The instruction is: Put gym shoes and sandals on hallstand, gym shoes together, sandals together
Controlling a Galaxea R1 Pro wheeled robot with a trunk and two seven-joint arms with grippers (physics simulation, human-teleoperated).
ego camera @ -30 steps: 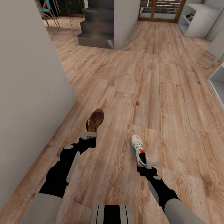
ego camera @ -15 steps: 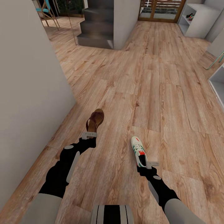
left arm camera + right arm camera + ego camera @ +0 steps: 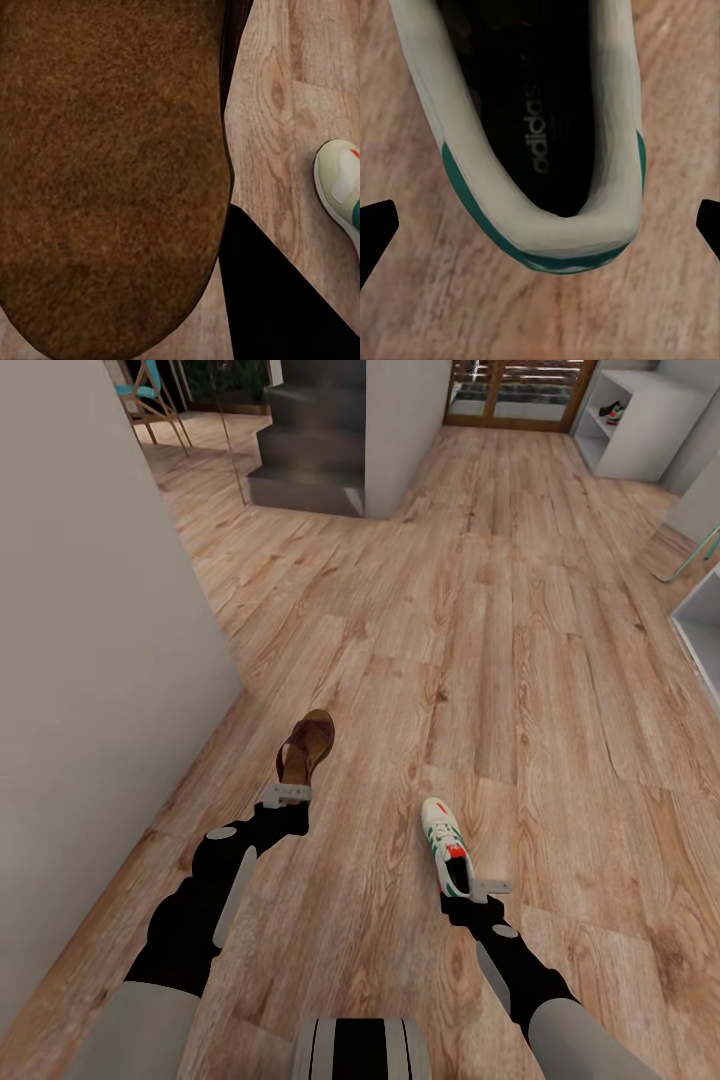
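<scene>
Lower centre of the head view: the left gripper (image 3: pixel 285 793) sits at the heel of 1 sandal (image 3: pixel 306 747), apparently grasping it, though whether it is clenched I cannot tell; the right gripper (image 3: pixel 482 888) meets the heel of 1 gym shoe (image 3: pixel 445 843); in the right wrist view its fingertips (image 3: pixel 376 229) stand apart on either side of the heel, released. Both shoes lie over the floor (image 3: pixel 480 660); whether they are lifted is unclear. At upper right stands the rack (image 3: pixel 640 430), well apart, with another gym shoe (image 3: pixel 612 410) on a shelf; so 1 item looks placed, these 2 still need carrying.
</scene>
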